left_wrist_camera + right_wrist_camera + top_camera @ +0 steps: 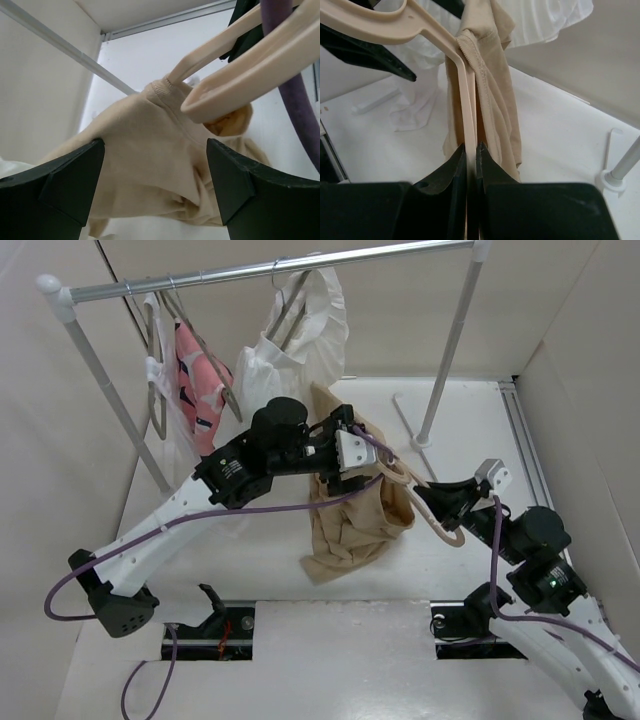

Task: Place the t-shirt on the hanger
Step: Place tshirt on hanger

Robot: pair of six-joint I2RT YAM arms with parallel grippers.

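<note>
The tan t-shirt [350, 515] hangs in the middle of the table with its lower part bunched on the surface. The peach hanger [447, 536] runs through its neck. My right gripper [432, 502] is shut on the hanger's bar [470, 125], with the t-shirt [495, 95] draped just beyond it. My left gripper [357, 452] is at the shirt's top, open wide. Its fingers [75, 175] stand either side of the t-shirt [150, 150] without touching it. One hanger arm [240, 75] enters the collar, and the hanger's rounded end shows outside the fabric.
A metal clothes rail [270, 270] spans the back, with a white pleated garment [300, 350] and a pink patterned garment [195, 375] on hangers. The rail's right post [445, 360] stands just behind the shirt. Enclosure walls close in left, right and back.
</note>
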